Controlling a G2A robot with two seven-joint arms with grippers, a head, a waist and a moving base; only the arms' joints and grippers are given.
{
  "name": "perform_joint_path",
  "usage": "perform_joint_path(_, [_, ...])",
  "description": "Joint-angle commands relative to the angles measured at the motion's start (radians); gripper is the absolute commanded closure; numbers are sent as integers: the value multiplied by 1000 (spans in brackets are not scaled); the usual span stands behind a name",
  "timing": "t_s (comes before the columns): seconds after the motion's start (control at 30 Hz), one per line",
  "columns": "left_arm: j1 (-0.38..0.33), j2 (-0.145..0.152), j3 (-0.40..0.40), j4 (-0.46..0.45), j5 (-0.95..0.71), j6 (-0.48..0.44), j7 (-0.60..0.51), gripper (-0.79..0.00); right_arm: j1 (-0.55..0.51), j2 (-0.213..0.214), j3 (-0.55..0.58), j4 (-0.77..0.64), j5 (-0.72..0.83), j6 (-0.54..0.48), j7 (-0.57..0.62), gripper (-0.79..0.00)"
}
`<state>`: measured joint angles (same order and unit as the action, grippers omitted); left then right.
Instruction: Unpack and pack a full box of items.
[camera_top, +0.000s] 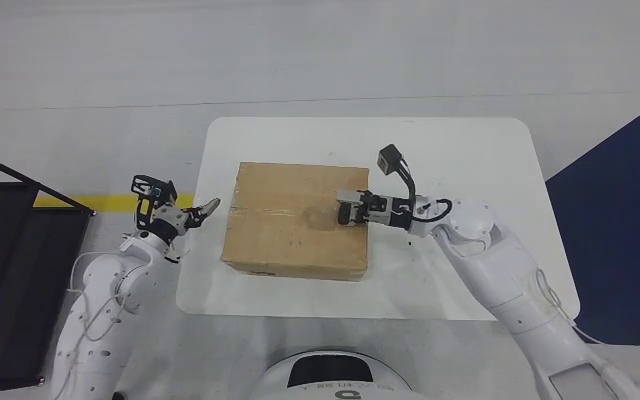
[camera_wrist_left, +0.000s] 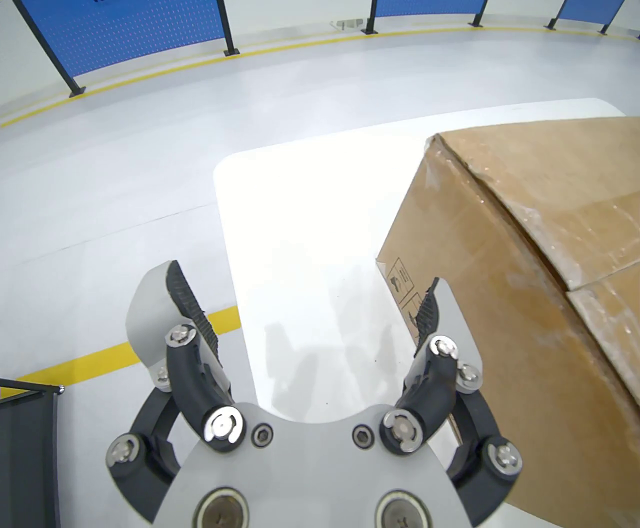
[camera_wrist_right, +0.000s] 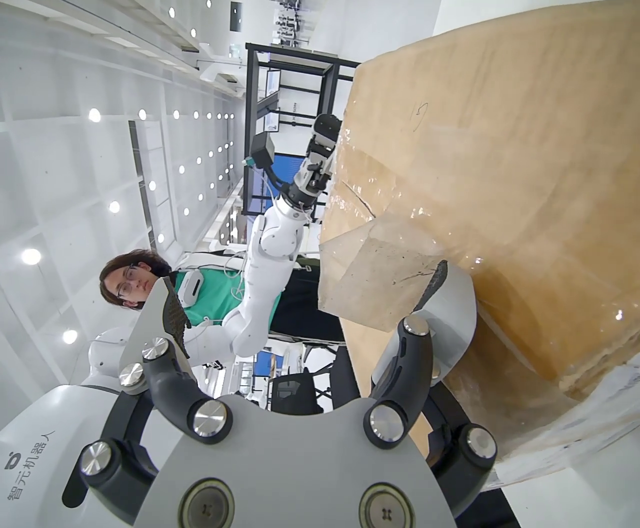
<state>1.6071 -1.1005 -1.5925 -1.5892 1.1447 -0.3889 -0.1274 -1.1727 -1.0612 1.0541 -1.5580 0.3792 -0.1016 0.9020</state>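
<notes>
A closed brown cardboard box (camera_top: 295, 220), taped along its top seam, stands on the white table (camera_top: 460, 160). My right gripper (camera_top: 343, 210) lies over the right part of the box top. It is open (camera_wrist_right: 305, 295), with one finger (camera_wrist_right: 440, 280) against the cardboard. A peeled-up flap of clear tape (camera_wrist_right: 370, 270) sticks up between the fingers. My left gripper (camera_top: 207, 209) hangs open (camera_wrist_left: 305, 295) just off the box's left side (camera_wrist_left: 500, 310), above the table's left edge, holding nothing. It also shows far off as the left gripper (camera_wrist_right: 320, 150) beside the box.
A black rack (camera_top: 20, 270) stands on the floor left of the table, near a yellow floor line (camera_wrist_left: 100, 357). A dark blue panel (camera_top: 610, 200) is at the right. Bare table (camera_wrist_left: 300, 225) surrounds the box, with the widest room to its right.
</notes>
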Motion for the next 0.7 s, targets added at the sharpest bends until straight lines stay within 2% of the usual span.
perform_joint_path(0.0, [-9,-1,19,0,12,-6,0,-785,4,-2,-4,3,-1,3,2,-785])
perform_joint_path(0.2, [-30,-5,60,-3,33,-6,-1,-785,9,-5,-10,9,-2,8,4,-785])
perform_joint_path(0.67, [-44,-7,93,-42,54,-6,-20,-785,15,-14,-25,11,-4,18,2,-785])
